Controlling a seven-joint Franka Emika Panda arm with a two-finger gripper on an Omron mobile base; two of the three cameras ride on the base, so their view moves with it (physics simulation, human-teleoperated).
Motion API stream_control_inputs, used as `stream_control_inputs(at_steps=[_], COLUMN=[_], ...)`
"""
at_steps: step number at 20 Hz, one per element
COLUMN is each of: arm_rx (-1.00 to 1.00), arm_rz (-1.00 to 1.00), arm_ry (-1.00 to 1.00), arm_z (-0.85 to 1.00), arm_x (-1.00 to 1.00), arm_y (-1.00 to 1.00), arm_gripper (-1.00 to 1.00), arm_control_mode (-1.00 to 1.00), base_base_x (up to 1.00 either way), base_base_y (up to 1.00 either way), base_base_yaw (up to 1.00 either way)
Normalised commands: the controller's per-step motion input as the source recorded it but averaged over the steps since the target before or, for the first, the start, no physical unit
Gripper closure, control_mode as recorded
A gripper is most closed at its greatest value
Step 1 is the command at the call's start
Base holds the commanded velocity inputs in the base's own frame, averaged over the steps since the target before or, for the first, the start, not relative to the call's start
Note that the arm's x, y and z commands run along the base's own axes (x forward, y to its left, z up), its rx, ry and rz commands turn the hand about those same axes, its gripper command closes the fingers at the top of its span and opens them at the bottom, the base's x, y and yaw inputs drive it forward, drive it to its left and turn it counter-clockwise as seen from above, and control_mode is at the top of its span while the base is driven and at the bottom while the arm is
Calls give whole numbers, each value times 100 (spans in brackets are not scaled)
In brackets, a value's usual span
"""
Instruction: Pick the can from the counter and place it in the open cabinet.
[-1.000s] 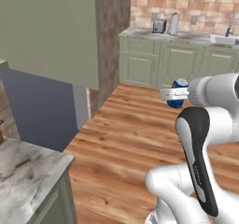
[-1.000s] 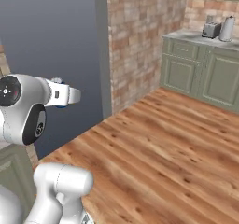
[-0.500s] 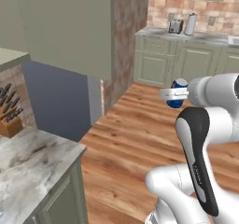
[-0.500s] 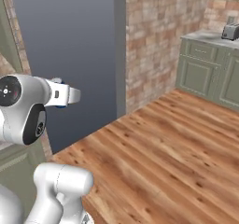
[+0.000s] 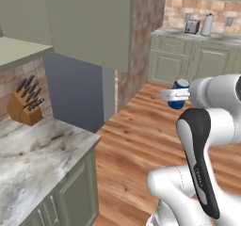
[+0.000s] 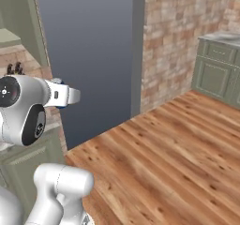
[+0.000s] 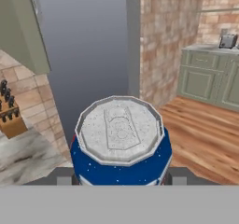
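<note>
Can (image 5: 179, 93) in left base view: blue, clamped at the fingers' (image 5: 175, 95) end, held in the air over the wood floor (image 5: 136, 140), well apart from the marbled table (image 5: 33, 157) and its knife block (image 5: 27, 105). Right base view: forearm level, hand pointing right. Hand view: silver top (image 7: 119, 127) faces the camera, fingers shut on either side of the can.

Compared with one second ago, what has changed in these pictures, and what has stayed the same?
The whole scene has shifted sideways, so the base has turned or driven: the counter and the knife block have come into the left base view, and the far green cabinets have slid right. The things themselves did not move. The gripper keeps the same pose and still holds the can, held out in the air.
</note>
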Motion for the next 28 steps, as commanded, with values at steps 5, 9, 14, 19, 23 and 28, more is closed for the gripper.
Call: stream_control_inputs(at_steps=[5, 9, 14, 19, 23, 28], arm_rx=[0, 0, 0, 0, 0, 0], arm_rz=[0, 0, 0, 0, 0, 0], arm_ry=[0, 0, 0, 0, 0, 0], arm_z=[0, 0, 0, 0, 0, 0], arm_x=[0, 0, 0, 0, 0, 0], arm_y=[0, 0, 0, 0, 0, 0], arm_gripper=[100, 100, 100, 100, 100, 100], arm_control_mode=[100, 100, 100, 100, 100, 100], base_base_x=[-5, -6, -10, -2, 0, 0], base_base_y=[45, 45, 40, 19, 24, 26], base_base_yaw=[23, 23, 24, 27, 28, 27])
